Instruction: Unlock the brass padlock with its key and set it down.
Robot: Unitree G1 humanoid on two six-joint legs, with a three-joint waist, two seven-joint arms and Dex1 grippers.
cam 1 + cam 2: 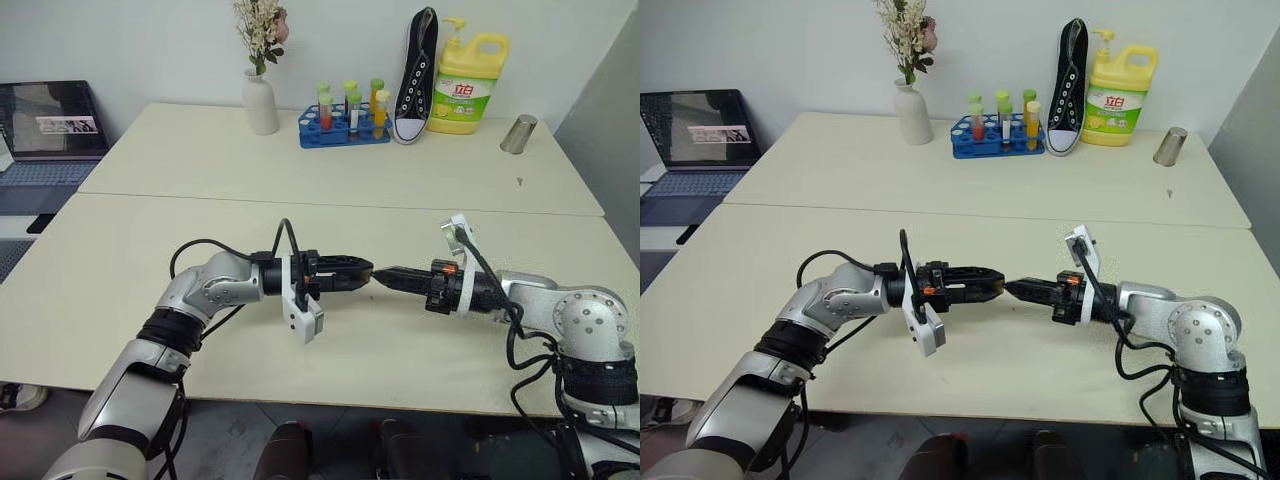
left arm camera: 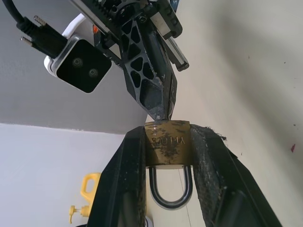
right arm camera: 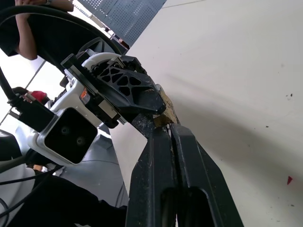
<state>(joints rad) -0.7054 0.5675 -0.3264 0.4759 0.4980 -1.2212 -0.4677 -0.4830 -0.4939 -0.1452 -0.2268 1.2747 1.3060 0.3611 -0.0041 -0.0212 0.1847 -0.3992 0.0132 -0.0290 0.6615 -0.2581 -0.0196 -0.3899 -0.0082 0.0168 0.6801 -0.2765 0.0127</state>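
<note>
Your left hand clamps the small yellow brass padlock by its flat sides above the cream table, silvery shackle closed. Your right hand, fingers pressed together, meets its keyway face; the key isn't discernible. The padlock looks hard, smooth and probably slippery, so keep gripping the flat faces.

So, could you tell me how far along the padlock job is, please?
Done: the left gripper holds the padlock above the table. In hand: the right gripper, shut, has its tips at the lock's bottom face; the key itself can't be made out. Left: the shackle looks closed, so unlocking and setting down.
</note>
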